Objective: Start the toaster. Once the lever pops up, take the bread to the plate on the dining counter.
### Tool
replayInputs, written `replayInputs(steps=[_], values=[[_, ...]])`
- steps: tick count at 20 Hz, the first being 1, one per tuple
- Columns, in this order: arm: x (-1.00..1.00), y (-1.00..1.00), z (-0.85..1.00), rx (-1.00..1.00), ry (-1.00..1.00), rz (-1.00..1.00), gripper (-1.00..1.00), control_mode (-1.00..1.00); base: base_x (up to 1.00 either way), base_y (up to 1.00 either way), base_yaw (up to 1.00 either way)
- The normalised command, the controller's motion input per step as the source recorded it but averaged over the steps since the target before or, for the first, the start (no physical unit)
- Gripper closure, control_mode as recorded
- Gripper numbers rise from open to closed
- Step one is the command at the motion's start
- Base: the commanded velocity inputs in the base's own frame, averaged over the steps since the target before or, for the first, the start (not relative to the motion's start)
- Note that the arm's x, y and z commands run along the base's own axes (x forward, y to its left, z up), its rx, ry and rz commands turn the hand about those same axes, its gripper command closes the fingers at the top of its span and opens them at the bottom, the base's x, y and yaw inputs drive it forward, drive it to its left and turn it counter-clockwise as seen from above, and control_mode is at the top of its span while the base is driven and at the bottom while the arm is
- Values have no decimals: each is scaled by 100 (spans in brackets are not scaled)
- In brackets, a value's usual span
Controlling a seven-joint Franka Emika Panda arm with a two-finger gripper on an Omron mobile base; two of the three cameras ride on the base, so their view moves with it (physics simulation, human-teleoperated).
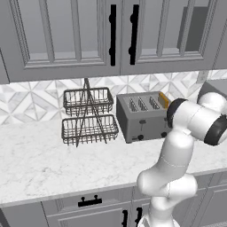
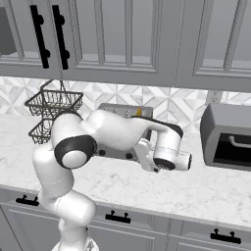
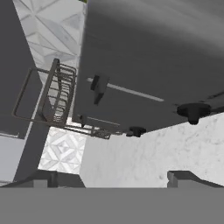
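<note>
The gripper point(image 3: 113, 177) stands with its jaws wide apart and empty, just in front of the toaster point(image 3: 148, 65), whose lever point(image 3: 98, 87) lies at eleven o'clock from the fingertips. The bread point(image 1: 164, 100) sits in the toaster's rightmost slot. The wire basket rack point(image 1: 88, 116) stands at nine o'clock beside the toaster.

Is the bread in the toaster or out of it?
In. The bread stands in a slot at the right end of the toaster, its orange top poking above.
</note>
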Motion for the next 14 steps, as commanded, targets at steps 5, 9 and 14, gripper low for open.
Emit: replayInputs(steps=[5, 9, 14], values=[[-2, 1, 31, 0, -1, 0, -100, -100, 0, 0, 0], [0, 0, 9, 0, -1, -1, -100, -100, 0, 0, 0], [0, 0, 0, 0, 0, -2, -100, -100, 0, 0, 0]])
